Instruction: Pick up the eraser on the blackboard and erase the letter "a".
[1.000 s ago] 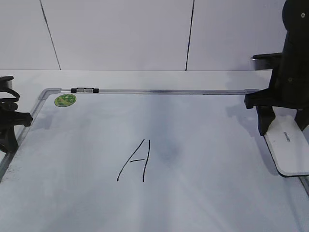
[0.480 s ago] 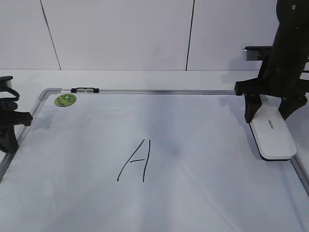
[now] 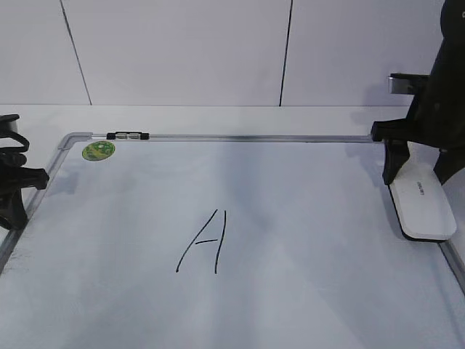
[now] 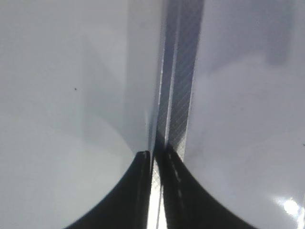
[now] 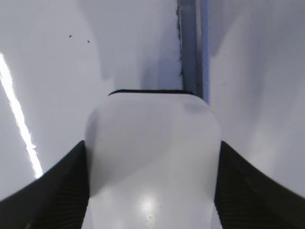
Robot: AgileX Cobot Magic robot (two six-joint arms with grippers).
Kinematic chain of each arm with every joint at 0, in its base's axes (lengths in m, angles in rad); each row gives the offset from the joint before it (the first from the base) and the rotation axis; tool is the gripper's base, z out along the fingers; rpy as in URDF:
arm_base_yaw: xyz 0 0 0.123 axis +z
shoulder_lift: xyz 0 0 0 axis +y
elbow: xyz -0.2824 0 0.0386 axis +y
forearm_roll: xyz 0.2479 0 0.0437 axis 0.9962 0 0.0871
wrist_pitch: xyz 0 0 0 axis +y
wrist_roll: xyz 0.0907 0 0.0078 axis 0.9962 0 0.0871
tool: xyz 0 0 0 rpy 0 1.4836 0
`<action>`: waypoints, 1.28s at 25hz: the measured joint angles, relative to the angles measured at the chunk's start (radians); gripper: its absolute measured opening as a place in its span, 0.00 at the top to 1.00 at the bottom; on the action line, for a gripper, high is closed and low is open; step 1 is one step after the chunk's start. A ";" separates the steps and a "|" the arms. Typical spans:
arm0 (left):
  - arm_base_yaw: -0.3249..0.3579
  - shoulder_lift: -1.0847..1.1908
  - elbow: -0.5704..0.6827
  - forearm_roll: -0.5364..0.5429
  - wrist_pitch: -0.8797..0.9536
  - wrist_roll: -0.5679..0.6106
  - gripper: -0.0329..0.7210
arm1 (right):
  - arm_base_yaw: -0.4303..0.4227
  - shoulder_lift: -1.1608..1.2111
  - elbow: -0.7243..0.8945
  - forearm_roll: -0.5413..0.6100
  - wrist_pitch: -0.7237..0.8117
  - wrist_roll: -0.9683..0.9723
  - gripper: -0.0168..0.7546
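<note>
The white eraser (image 3: 422, 208) sits between the fingers of my right gripper (image 3: 418, 174), which is shut on it at the blackboard's (image 3: 305, 218) right edge. In the right wrist view the eraser (image 5: 152, 157) fills the gap of the right gripper (image 5: 152, 143), its thin black underside toward the board beside the grey frame (image 5: 190, 47). My left gripper (image 3: 14, 196) is at the board's left edge. In the left wrist view the left gripper (image 4: 153, 155) is shut on the thin metal frame (image 4: 178, 95). The letter "a" is in view, written as a capital "A" (image 3: 203, 243).
A round green sticker (image 3: 98, 150) and a small black-and-white clip (image 3: 128, 135) mark the far left corner of the frame. A faint grey smudge (image 3: 254, 227) lies just right of the capital. A white panelled wall stands behind the table.
The right gripper with the eraser swung left and up over the board's right edge, then drifted a little back to the right. The left arm has stayed still.
</note>
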 joint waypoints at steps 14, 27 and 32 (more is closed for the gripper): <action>0.000 0.000 0.000 -0.004 0.000 0.000 0.88 | 0.000 0.028 -0.001 0.011 0.000 -0.010 0.29; 0.000 0.000 0.000 -0.004 0.000 0.000 0.88 | 0.000 0.036 -0.002 -0.016 0.000 -0.022 0.29; 0.000 0.000 0.000 -0.004 0.000 0.000 0.88 | 0.000 0.036 -0.002 -0.021 0.000 -0.022 0.29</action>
